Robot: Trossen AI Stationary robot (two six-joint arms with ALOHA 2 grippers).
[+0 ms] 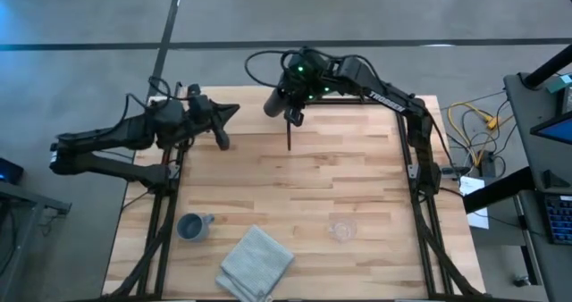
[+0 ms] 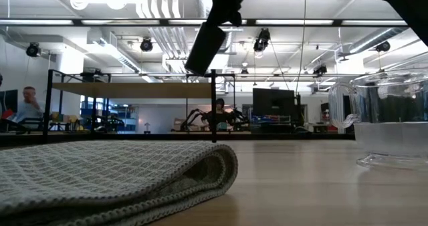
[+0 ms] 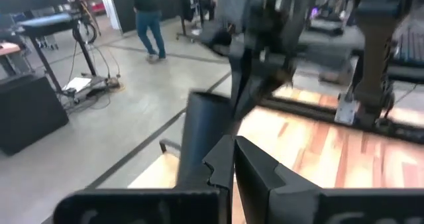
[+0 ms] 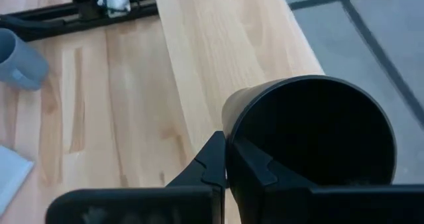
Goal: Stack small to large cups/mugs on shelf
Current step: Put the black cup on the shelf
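Right end effector [image 4: 226, 159], clamped on the black cup's [image 4: 311, 134] rim, holds it tilted above the shelf [image 4: 218, 58], open mouth toward the wrist.

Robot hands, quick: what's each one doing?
Left gripper: shut, empty.
Right gripper: shut on the black cup.

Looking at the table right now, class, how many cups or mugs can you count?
3. A blue-grey mug near the front left, a clear glass cup front right, and a black cup gripped by the right end effector at the back.
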